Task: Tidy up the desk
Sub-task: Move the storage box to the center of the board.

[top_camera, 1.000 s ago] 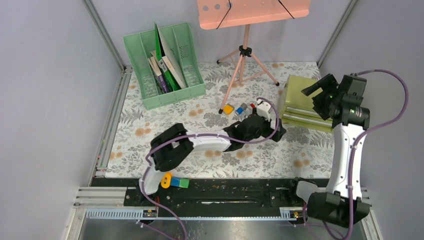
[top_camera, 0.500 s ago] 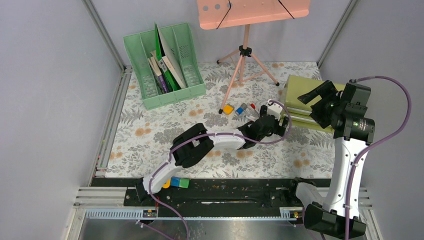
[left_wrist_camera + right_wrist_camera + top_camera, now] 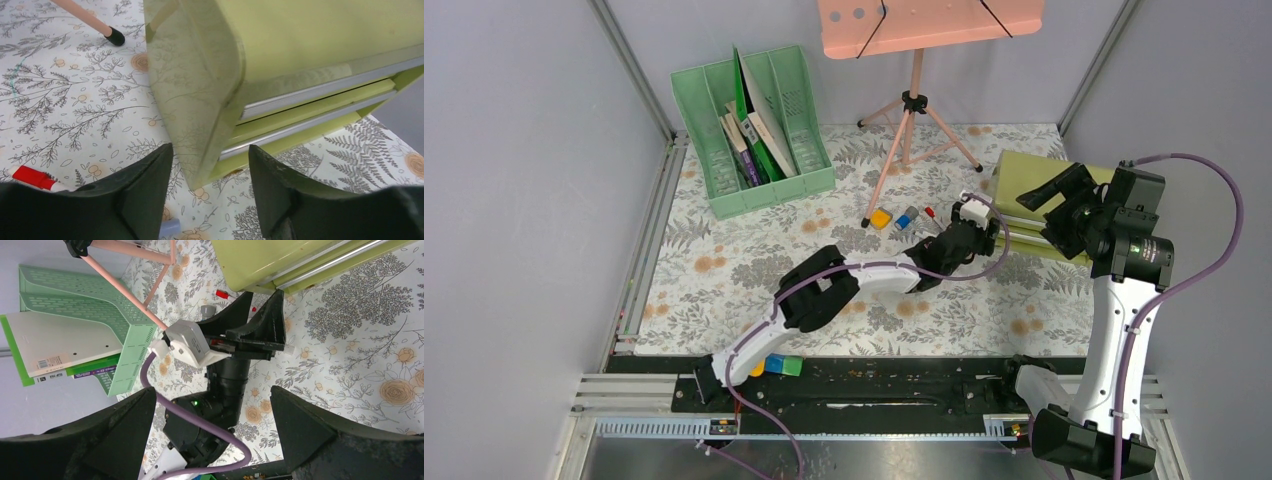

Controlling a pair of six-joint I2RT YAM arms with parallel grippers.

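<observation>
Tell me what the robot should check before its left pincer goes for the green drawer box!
1. The left pincer is open and empty: ok.
2. The drawer box corner sits between its fingers: ok.
3. Both drawers look shut: ok.
4. The red marker lies on the desk beside one finger, partly under it: not ok.
5. The right pincer is open and empty: ok.
6. Room between the arms: cannot tell; the right pincer hovers above the left pincer.
</observation>
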